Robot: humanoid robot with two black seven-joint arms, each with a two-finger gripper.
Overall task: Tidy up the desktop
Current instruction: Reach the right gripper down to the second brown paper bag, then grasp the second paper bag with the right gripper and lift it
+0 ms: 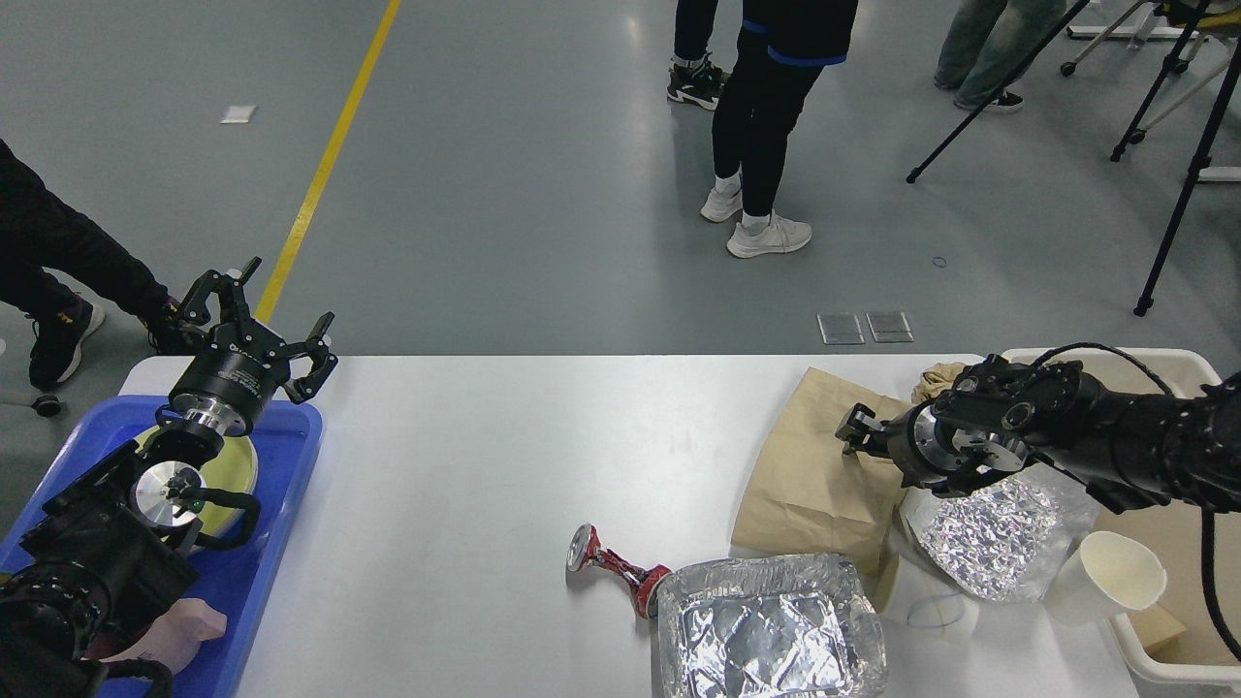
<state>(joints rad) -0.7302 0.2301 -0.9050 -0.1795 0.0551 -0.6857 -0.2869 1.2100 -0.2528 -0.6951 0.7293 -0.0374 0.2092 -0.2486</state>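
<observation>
So the desktop (465,465) is the big white slab filling the lower half of the head view, running under both arms; the left gripper (260,334) hangs over its far-left corner with fingers spread wide apart and nothing between them; the right gripper (858,431) sits low over the right side, right on the brown paper bag (810,475), but it's dark and end-on, so I can't tell if the jaws are apart or together.

Containers next: the blue tray (286,485) sits on the left end of the desktop with a pale yellow plate (238,475) in it and something pinkish (179,630) near the bottom edge, mostly hidden by the left arm; the beige bin (1154,664) is at the right edge, cut off by the frame, and its contents are largely blocked by the right arm; the foil tray (771,630) near the front looks bare inside and is cropped at the bottom.

Smaller stuff: a crumpled foil sheet (989,533) beside the bag; a white paper cup (1110,577) lying tipped against the bin; a red object with a narrow stem touching the foil tray's left corner.
</observation>
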